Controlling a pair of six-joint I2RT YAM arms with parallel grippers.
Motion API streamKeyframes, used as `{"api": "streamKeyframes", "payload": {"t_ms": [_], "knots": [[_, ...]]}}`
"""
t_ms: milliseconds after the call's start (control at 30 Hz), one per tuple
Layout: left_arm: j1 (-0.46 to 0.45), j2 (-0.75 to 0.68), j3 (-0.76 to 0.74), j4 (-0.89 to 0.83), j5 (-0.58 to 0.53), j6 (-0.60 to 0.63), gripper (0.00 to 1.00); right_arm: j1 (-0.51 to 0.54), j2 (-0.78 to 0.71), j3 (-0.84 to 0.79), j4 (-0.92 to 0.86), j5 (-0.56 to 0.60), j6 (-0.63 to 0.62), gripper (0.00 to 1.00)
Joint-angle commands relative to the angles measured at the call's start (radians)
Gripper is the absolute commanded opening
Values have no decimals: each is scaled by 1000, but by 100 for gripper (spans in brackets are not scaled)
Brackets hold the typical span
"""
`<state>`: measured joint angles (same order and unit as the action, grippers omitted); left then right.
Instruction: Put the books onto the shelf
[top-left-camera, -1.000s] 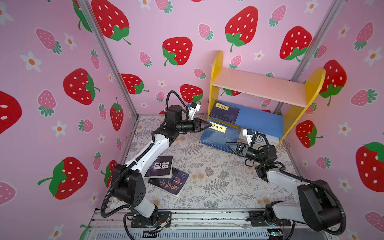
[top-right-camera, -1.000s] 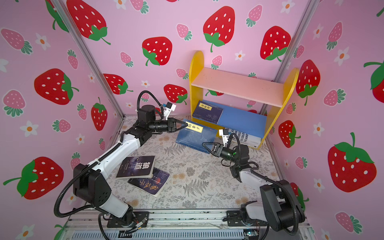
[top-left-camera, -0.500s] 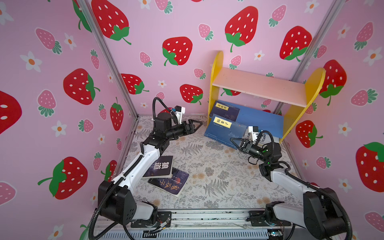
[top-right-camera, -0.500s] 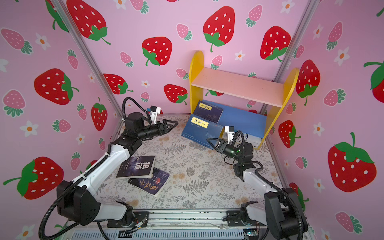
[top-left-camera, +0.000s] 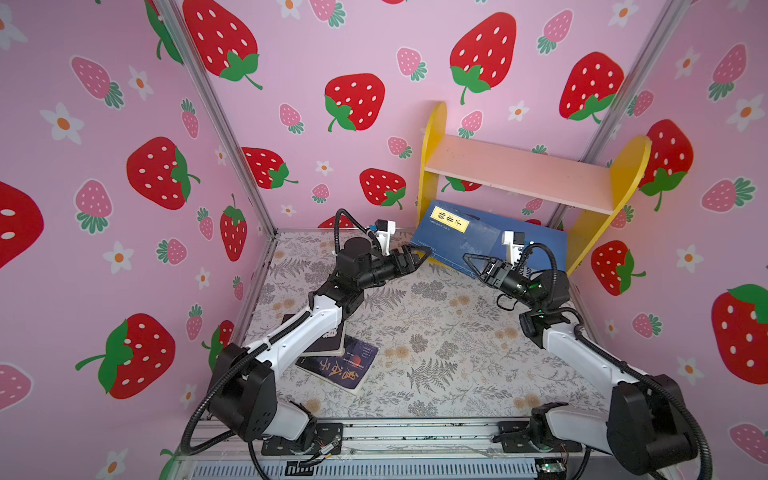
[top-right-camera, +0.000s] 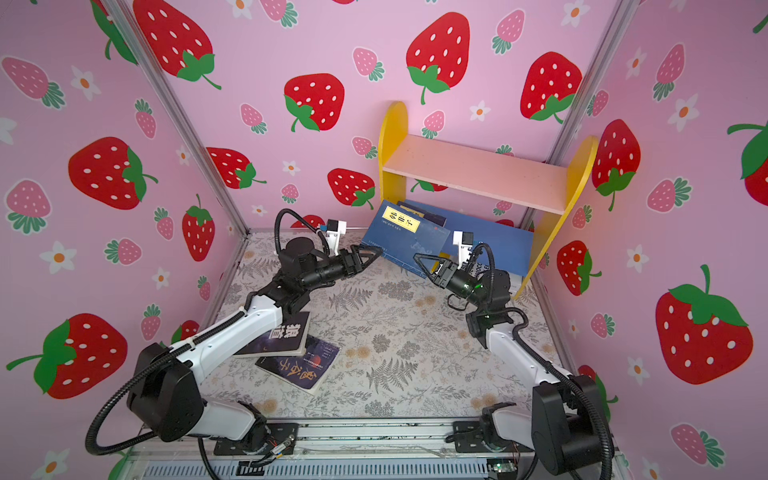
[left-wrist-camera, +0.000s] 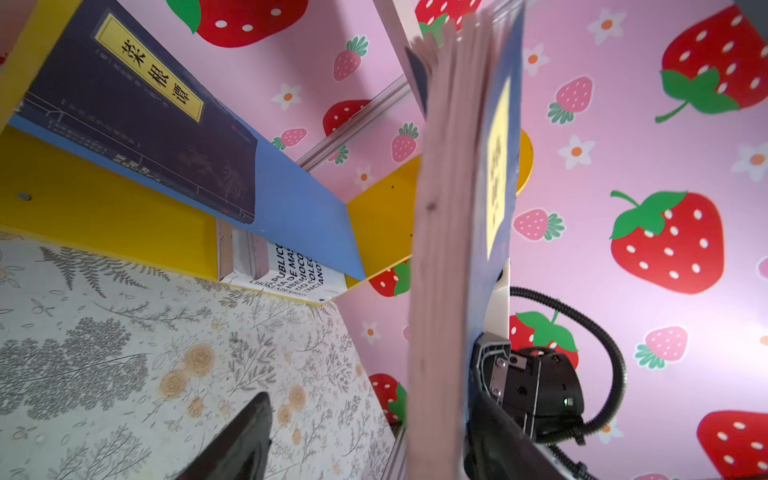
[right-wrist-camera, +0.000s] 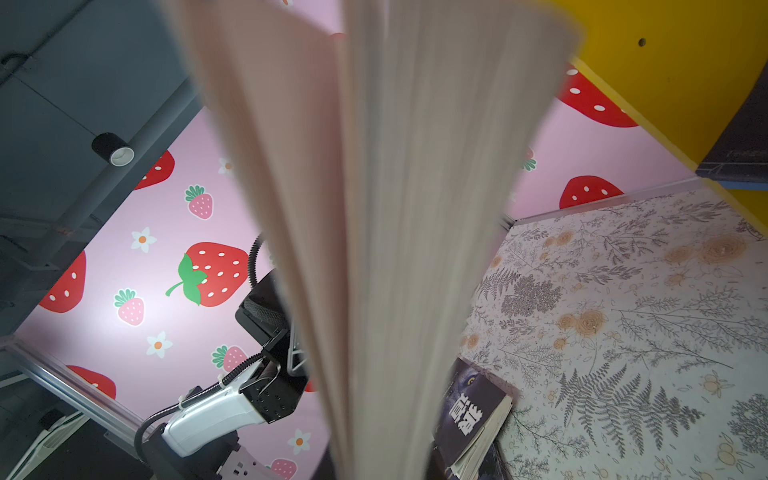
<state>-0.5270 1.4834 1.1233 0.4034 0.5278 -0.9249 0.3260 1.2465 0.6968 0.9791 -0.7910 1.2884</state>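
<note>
- left gripper (top-left-camera: 422, 255): jaws spread, at the near-left corner of the navy book (top-left-camera: 451, 239), not pinching it.
- Navy book: tilted, far edge leaning toward the shelf (top-left-camera: 519, 172) and its blue lower board (top-left-camera: 544, 249).
- right gripper (top-left-camera: 469, 258): pressed together on the book's near edge, so this arm likely pushes it farther in.

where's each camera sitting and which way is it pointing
Both top views: high above the front, looking down and back at the shelf; left arm and right arm whole.
Left wrist: faces the shelf past the raised book; own finger, right arm beyond.
Right wrist: faces that book's page edge; left arm behind it.
Shared: all four show that book.
</note>
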Motion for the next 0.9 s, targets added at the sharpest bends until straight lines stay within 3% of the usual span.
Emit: {"api": "streamKeyframes", "payload": {"t_ms": [0, 100, 333, 433, 467, 633, 867], "knots": [[-28, 28, 70, 145, -59, -77, 60, 4, 4, 47, 55, 19, 22, 10], [-41, 55, 73, 188, -95, -107, 43, 5, 14, 49, 50, 29, 20, 11], [-43, 131, 85, 222, -156, -171, 14, 5, 28, 24, 4, 73, -14, 17], [-43, 183, 121, 225, -166, -186, 9, 2, 47, 32, -39, 96, -48, 31], [-42, 204, 137, 230, -170, -192, 0, -2, 53, 37, -61, 110, -65, 38], [-33, 319, 237, 230, -195, -218, 0, -42, 85, 81, -210, 194, -176, 63], [-21, 530, 477, 209, -210, -261, 0, -115, 145, 141, -393, 382, -334, 71]]}}
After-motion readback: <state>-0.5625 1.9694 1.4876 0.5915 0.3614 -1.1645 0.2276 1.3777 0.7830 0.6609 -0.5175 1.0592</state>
